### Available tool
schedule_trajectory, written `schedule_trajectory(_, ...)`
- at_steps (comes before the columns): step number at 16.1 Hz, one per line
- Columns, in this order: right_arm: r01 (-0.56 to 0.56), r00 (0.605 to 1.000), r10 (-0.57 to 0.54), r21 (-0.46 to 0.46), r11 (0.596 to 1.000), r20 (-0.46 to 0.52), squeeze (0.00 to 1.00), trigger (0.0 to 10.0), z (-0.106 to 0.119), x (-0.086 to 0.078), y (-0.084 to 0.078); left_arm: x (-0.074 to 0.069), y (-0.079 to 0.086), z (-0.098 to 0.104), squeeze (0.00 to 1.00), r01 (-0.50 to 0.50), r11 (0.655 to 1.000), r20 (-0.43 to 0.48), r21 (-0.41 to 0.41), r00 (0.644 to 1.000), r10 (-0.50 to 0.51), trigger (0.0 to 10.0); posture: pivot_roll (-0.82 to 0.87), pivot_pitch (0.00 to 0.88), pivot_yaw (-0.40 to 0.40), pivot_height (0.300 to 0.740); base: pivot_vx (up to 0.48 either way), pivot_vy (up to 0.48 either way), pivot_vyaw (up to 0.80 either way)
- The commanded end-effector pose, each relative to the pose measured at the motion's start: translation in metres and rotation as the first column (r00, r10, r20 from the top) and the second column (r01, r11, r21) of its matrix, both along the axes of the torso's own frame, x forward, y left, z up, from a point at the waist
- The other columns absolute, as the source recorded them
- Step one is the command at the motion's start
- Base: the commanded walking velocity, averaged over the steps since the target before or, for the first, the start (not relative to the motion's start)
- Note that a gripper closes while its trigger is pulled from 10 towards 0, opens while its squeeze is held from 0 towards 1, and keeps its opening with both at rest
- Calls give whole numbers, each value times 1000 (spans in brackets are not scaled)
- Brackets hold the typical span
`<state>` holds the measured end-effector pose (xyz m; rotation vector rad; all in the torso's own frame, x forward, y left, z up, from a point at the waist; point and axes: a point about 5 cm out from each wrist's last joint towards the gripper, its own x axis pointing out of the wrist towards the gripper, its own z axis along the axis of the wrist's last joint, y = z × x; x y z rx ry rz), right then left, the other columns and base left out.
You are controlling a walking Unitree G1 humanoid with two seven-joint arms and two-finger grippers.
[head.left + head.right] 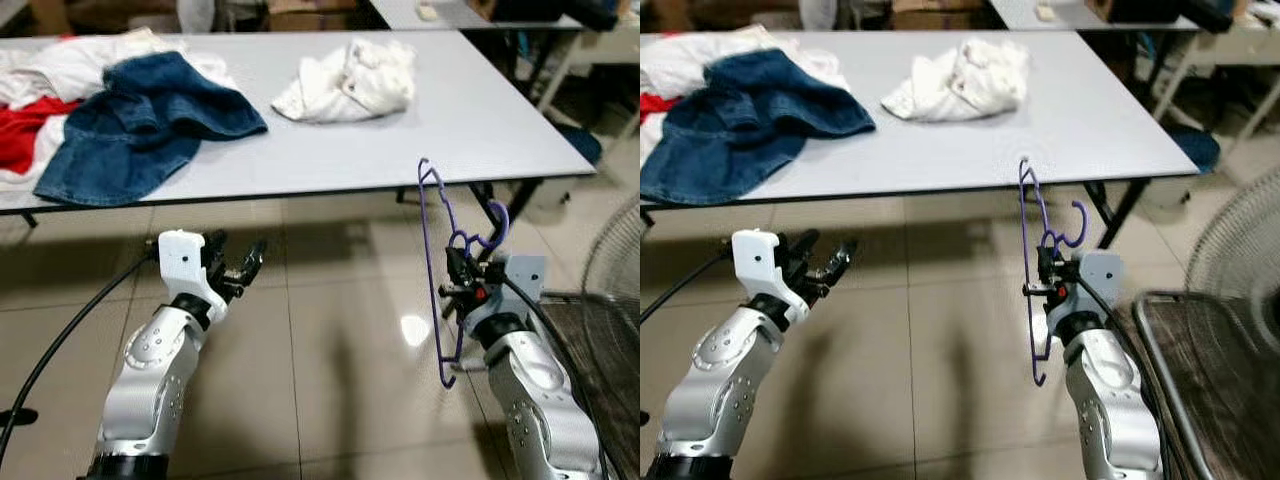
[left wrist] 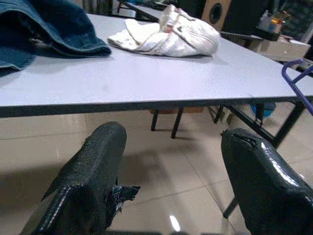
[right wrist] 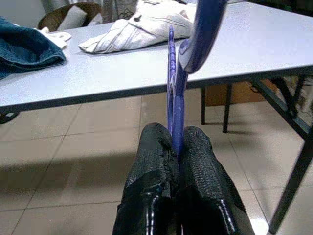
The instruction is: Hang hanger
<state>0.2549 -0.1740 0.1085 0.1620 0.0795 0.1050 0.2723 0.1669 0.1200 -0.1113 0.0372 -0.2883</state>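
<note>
Clenched on the purple hanger (image 1: 437, 262), the right gripper (image 1: 462, 283) has its fingers (image 3: 198, 147) pressed together around the thin frame, holding it upright in the air just short of the desk's (image 1: 470, 120) near edge, close to its right corner. Left gripper (image 1: 238, 268) hovers over the tiled floor (image 1: 330, 330) with fingers (image 2: 93, 166) spread and holding nothing. A denim garment (image 1: 140, 115) and a white garment (image 1: 350, 80) lie on the desk. Judging by this, the carry step is in hand; next comes finding a rail and hooking it on.
</note>
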Motion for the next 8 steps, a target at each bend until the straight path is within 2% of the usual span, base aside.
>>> schedule_trajectory(1, 2, 1000, -2, -2, 1000, 8, 0, 10000, 3, 0, -1, -1, -1, 1, 0, 5, 1000, 9, -1, 1000, -5, 10000, -101, 76, -24, 740, 480, 0, 0)
schedule_trajectory(3, 4, 1000, -4, -4, 1000, 8, 0, 10000, 3, 0, -1, 1, -1, 2, 0, 8, 1000, 13, -1, 1000, -8, 10000, -100, 72, -20, 740, 480, 0, 0)
schedule_trajectory(4, 5, 1000, -5, -4, 1000, 7, 0, 10000, 3, 1, -1, 1, -1, 3, 0, 9, 1000, 15, -2, 1000, -9, 10000, -101, 69, -19, 740, 480, 0, -400)
schedule_trajectory(6, 9, 1000, -9, -2, 1000, 9, 0, 10000, 4, 1, -2, 3, -1, 3, 0, 10, 1000, 19, -2, 1000, -10, 10000, -105, 67, -16, 740, 480, 0, -800)
schedule_trajectory(8, 15, 1000, -15, -4, 1000, 14, 0, 10000, 5, 1, -3, 3, -3, 3, 0, 18, 1000, 20, -1, 1000, -17, 10000, -107, 66, -11, 740, 480, 0, -216)
